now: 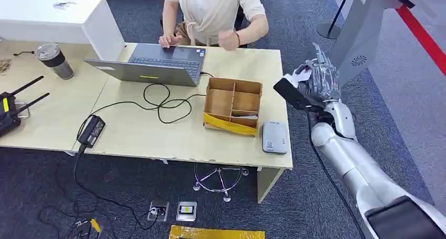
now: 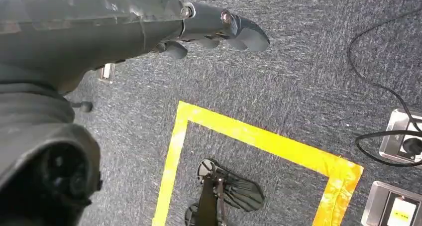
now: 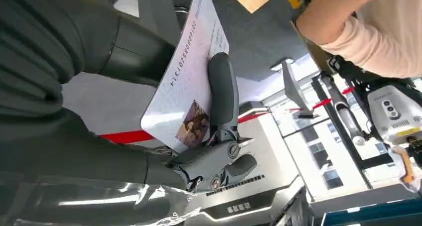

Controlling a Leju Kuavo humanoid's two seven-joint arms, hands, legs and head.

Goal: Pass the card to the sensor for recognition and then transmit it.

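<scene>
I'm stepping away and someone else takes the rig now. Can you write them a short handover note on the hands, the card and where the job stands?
Right hand: raised off the table's right end, fingers pinching the card.
Left hand: hanging over the carpet, holding nothing, fingers open.
Card reader: grey, flat on the table near its front right corner, beside the wooden divided box.
Done: card is picked up.
Left: bring the card to the reader, then pass it on. A person sits at the laptop opposite.
</scene>
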